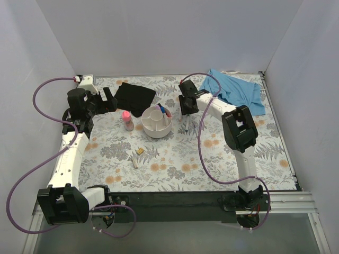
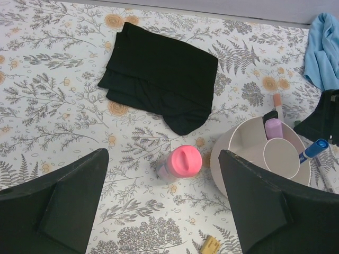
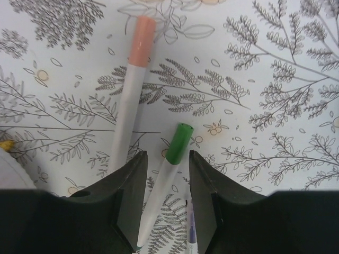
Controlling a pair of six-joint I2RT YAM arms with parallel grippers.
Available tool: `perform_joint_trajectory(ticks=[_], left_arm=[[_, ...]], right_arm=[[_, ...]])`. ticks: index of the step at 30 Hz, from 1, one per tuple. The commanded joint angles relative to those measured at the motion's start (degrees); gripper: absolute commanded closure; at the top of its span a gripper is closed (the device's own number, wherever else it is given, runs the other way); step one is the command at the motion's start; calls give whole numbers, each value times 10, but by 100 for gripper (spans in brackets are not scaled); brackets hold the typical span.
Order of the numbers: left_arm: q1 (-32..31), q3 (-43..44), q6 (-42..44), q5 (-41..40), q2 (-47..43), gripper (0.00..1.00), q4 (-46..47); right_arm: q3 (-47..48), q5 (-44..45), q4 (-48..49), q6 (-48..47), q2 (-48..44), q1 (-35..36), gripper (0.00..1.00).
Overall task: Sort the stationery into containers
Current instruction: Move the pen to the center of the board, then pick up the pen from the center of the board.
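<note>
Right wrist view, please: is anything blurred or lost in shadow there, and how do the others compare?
Right wrist: green-capped pen sharp, right fingers nearly black, little detail. Left wrist: pink-capped bottle crisp, left fingers likewise dark. Top external: even light, soft shadows, no glare.

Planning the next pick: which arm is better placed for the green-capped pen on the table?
Right: the right pincer, open, straddles the green-capped pen. The left pincer hovers by the pink-capped bottle, left of the white bowl.
</note>
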Motion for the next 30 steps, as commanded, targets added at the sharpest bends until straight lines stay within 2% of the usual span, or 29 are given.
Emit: perform_joint_trajectory(ticks=[1, 5, 6, 9, 14, 15, 16, 21, 23, 24, 25, 30], left_arm=[[3, -4, 7, 1, -5, 14, -4], [3, -3, 11, -3, -4, 14, -13], [4, -3, 11, -3, -3, 14, -15], [3, -2, 11, -3, 1, 14, -18], [5, 4, 9, -7, 11, 14, -21], [5, 8, 8, -8, 14, 14, -21], [6, 10, 9, -8, 16, 14, -21], [8, 20, 12, -10, 23, 14, -20], [8, 19, 12, -10, 22, 14, -17], [9, 18, 13, -10, 21, 14, -16], [8, 18, 12, -10, 20, 14, -16], [9, 21, 14, -14, 16, 14, -22]], right_arm=[[-20, 11, -18, 31, -15, 3, 54], [-16, 4, -17, 39, -5, 3, 57], [-13, -4, -16, 40, -3, 3, 65], [4, -16, -13, 39, 13, 2, 79], [25, -36, -13, 40, 39, 2, 86], [23, -44, -13, 39, 39, 2, 97], [20, -49, -13, 37, 38, 2, 99], [-20, -83, -9, 29, 22, -5, 99], [-30, -88, -9, 23, 18, -10, 83], [-34, -89, -9, 22, 19, -11, 70], [-34, -90, -8, 21, 21, -13, 68], [-27, -67, -9, -5, 43, -18, 76]])
